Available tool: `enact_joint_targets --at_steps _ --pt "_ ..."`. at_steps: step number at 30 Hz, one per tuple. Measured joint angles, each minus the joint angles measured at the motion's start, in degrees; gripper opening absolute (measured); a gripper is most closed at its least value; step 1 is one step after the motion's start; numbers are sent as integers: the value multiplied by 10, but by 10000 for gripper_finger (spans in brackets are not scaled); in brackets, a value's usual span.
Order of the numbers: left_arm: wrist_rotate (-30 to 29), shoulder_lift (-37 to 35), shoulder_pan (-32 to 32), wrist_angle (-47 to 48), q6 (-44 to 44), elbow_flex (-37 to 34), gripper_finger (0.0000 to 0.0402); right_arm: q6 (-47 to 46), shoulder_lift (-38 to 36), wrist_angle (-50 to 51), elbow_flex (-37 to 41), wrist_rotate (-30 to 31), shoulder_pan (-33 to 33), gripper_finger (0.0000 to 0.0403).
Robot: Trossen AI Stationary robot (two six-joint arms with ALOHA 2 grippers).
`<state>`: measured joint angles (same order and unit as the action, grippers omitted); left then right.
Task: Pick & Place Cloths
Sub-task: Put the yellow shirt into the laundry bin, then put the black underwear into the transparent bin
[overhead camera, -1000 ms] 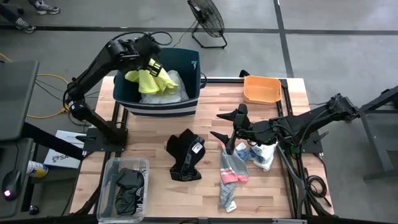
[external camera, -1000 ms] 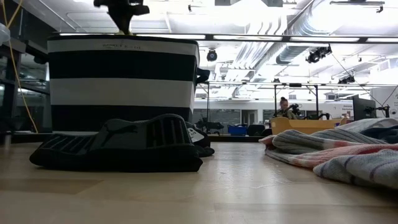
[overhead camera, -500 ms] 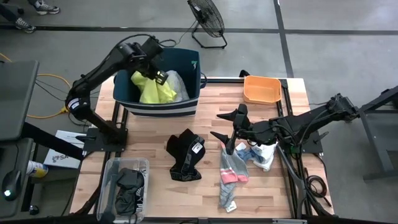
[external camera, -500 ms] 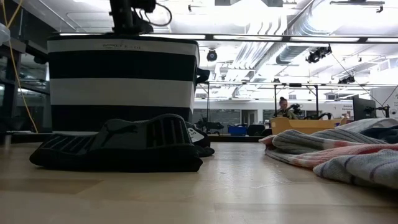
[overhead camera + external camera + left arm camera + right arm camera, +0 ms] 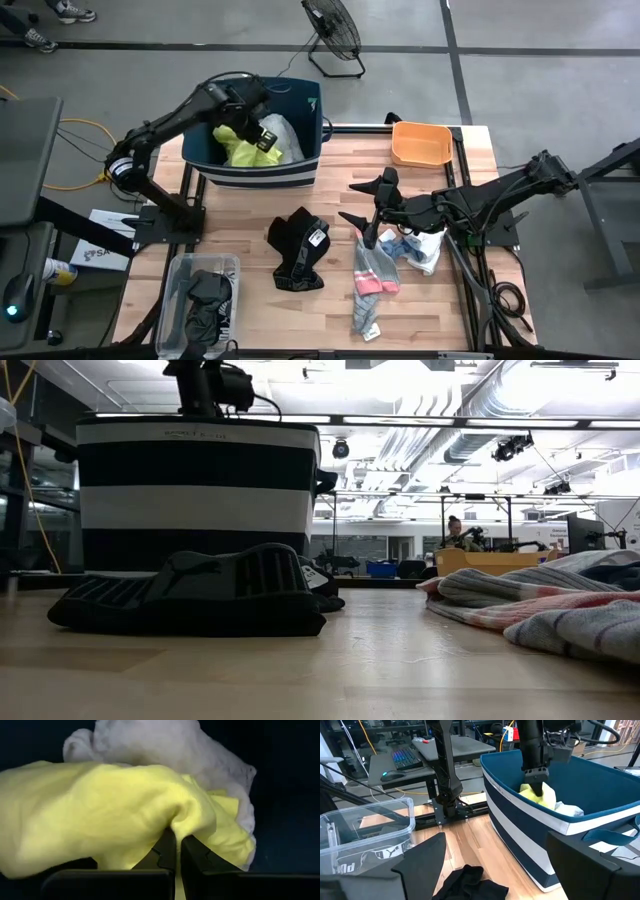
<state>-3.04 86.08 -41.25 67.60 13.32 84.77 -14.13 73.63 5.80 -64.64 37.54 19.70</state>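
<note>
while yellow garment hides their tips, left fingers clamp it; right fingers spread apart

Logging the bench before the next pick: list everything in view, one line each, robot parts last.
Neon-yellow garment: one, yellow, inside the bin, pinched by the left gripper.
Large white garment: one, white, in the bin beside the yellow one.
Dark-blue bin with white stripes: one, far left of the table.
Black-and-white patterned piece: one, table centre.
Grey socks with pink toes: grey and pink, right of centre.
Small white-blue rag: one, beside the socks, under the right arm.
Orange tray: one, far right corner.
Clear plastic box: one, near left corner, dark items inside.
Floor fan: one, black, behind the table.
Left gripper: shut, in the bin.
Right gripper: open, above the table centre.
</note>
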Motion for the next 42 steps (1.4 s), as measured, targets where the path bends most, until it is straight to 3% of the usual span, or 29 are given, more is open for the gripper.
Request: enact_joint_targets --at_steps 11,24,31,42 --pt "27 0 0 -62 -11 -65 9 -6 0 0 0 0 1 332" --pt "27 0 0 -64 -27 -66 159 -7 0 0 0 0 1 332" --pt "27 -1 0 -36 -40 -28 213 -6 0 1 0 0 1 332" --pt "25 -2 0 67 -67 92 221 -6 0 1 0 0 1 332"
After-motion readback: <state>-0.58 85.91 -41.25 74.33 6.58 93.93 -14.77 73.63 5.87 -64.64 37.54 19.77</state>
